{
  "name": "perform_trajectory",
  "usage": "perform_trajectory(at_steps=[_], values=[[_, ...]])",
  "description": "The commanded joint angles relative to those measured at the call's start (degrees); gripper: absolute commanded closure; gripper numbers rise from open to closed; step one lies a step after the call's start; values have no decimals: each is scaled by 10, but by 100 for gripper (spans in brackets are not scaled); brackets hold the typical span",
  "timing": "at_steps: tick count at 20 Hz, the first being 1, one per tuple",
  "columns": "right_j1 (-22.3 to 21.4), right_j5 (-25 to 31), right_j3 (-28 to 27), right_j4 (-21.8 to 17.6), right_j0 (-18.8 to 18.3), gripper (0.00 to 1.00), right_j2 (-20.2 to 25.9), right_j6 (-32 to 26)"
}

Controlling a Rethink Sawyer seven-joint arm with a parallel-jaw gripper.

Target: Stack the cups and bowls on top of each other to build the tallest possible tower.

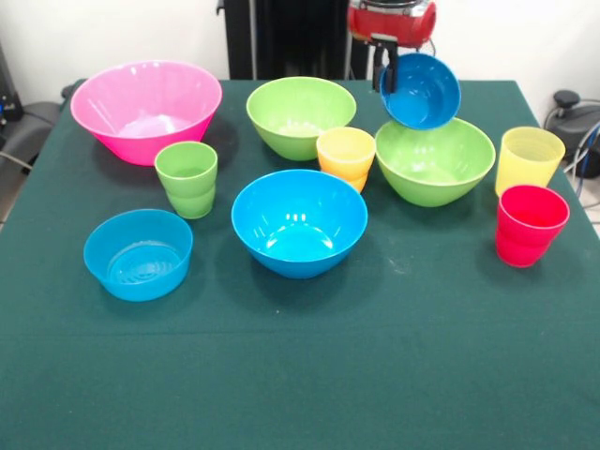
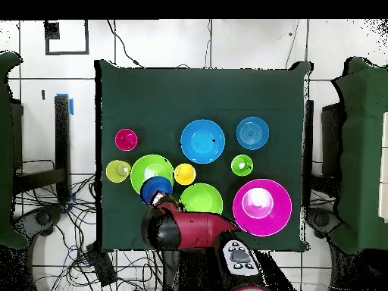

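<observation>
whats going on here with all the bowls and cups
The robot's gripper has its jaws clamped on the rim of the small dark blue bowl, holding it tilted in the air above a lime green bowl. Everything else sits separately on the green table: the pink bowl, a second lime green bowl, the bright blue bowl, the shallow light blue bowl and four cups. No tower is built yet.

Bright even light; glare on bright blue bowl (image 1: 299,222); soft shadows.
</observation>
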Motion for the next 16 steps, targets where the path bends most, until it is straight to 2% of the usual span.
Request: perform_trajectory(at_steps=[1, 4, 8, 11, 16], values=[[-6, 31, -54, -51, -21, 100, 60, -32], [-28, 35, -54, -66, -28, 100, 66, -34], [-68, 73, -66, -79, -34, 100, 74, -54], [-77, 97, -79, -84, -40, 100, 84, -64], [-75, 79, -109, -115, -43, 100, 88, -68]])
